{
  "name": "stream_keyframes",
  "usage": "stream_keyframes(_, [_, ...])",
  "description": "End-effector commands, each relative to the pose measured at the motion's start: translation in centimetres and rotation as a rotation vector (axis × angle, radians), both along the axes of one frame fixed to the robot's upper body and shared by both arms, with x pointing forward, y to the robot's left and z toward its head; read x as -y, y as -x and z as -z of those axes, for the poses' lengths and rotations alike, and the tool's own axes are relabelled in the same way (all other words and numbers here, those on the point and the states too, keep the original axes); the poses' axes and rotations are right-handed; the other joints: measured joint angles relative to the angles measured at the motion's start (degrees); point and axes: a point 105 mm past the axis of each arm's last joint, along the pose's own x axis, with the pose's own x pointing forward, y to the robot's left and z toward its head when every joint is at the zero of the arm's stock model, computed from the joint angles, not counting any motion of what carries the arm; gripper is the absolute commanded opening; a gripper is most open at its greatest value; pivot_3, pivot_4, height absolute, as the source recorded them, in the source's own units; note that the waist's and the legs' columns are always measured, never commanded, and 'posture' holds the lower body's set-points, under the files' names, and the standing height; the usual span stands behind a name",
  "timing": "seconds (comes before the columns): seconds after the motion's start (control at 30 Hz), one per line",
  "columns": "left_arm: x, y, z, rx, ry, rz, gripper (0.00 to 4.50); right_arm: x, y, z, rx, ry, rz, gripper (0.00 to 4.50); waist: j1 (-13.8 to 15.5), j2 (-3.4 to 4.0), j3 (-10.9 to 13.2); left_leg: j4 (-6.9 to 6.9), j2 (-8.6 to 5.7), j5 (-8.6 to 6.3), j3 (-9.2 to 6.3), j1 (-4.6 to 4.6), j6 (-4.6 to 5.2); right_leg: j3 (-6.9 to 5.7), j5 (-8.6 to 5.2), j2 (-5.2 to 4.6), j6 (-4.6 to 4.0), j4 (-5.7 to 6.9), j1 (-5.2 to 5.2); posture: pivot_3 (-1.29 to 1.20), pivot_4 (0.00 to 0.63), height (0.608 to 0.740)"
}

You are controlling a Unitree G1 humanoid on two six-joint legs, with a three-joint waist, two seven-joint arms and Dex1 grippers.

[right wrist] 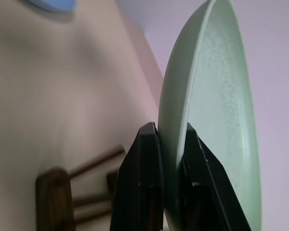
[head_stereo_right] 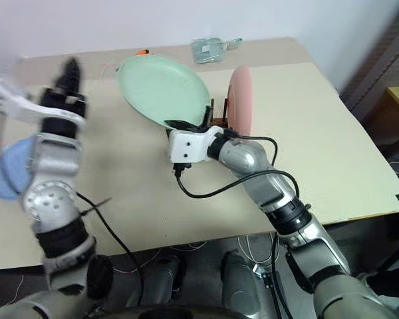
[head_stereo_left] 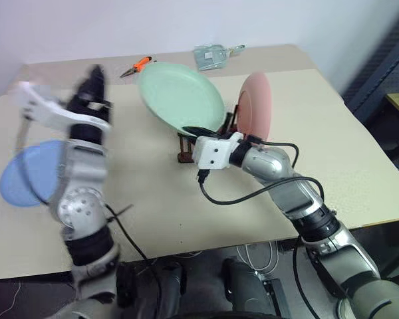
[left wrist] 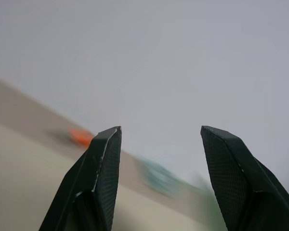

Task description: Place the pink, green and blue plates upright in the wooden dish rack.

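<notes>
Right gripper (right wrist: 169, 144) — clamped on green plate (head_stereo_left: 179, 98)

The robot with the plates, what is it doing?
It is putting plates into a wooden rack. Its right gripper is pinching the rim of the green plate, holding it tilted just over the rack. The pink plate already stands upright there. The blue plate lies flat on the table. The left gripper is open, holding nothing.
</notes>
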Motion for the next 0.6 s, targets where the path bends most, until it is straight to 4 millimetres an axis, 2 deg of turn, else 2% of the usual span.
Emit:
stream_keyframes(0.03, [-0.4, 0.1, 0.9, -0.049, -0.290, -0.082, 2.81, 1.0, 2.1, -4.9, -0.051, -0.324, -0.083, 0.00, 0.1, 0.00, 0.0, -0.04, 0.02, 0.00, -0.03, 0.03, 0.00, 0.00, 0.00, 0.02, 0.00, 0.00, 0.03, 0.00, 0.150, 0.739])
stream_keyframes(0.1, [1.8, -0.2, 3.9, -0.147, -0.589, -0.002, 2.81, 1.9, 2.9, -6.5, -0.216, -0.575, -0.141, 0.00, 0.1, 0.00, 0.0, -0.04, 0.05, -0.01, -0.08, 0.02, 0.01, -0.01, 0.00, 0.04, -0.01, 0.01, 0.04, 0.00, 0.150, 0.739])
stream_keyframes(0.13, [3.4, -0.1, 5.6, -0.173, -0.673, 0.087, 2.81, 2.3, 3.4, -7.1, -0.295, -0.685, -0.173, 0.00, 0.2, 0.07, 0.0, -0.04, 0.06, -0.01, -0.09, 0.03, 0.02, -0.02, 0.00, 0.04, -0.01, 0.02, 0.05, 0.00, 0.150, 0.739])
stream_keyframes(0.2, [6.3, 0.6, 8.6, -0.202, -0.710, 0.266, 2.81, 2.6, 3.7, -7.7, -0.420, -0.863, -0.210, 0.00, 0.2, 0.02, 0.0, -0.01, 0.17, -0.05, -0.16, 0.04, 0.07, 0.00, 0.00, 0.00, -0.02, 0.02, 0.09, 0.00, 0.150, 0.739])
stream_keyframes(0.3, [10.2, 2.3, 11.4, -0.212, -0.712, 0.491, 2.81, 2.9, 3.6, -7.7, -0.539, -0.992, -0.210, 0.00, 0.1, 0.04, 0.0, 0.00, 0.23, -0.07, -0.17, 0.04, 0.08, 0.01, -0.06, -0.02, -0.22, 0.00, 0.07, 0.00, 0.150, 0.739])
stream_keyframes(0.4, [12.2, 3.2, 11.8, -0.196, -0.694, 0.590, 2.81, 3.1, 3.1, -7.4, -0.592, -1.028, -0.177, 0.00, 0.0, 0.12, 0.0, -0.02, 0.36, -0.07, -0.14, 0.04, 0.07, -0.01, -0.06, 0.06, -0.28, 0.01, 0.00, 0.00, 0.150, 0.739])
stream_keyframes(0.6, [13.0, 3.6, 11.8, -0.187, -0.673, 0.631, 2.81, 3.3, 2.4, -6.3, -0.653, -1.037, -0.118, 0.00, -0.2, 0.28, 0.0, -0.06, 0.45, -0.06, 0.00, 0.07, 0.08, -0.02, -0.08, 0.11, -0.32, 0.03, -0.03, 0.00, 0.150, 0.739])
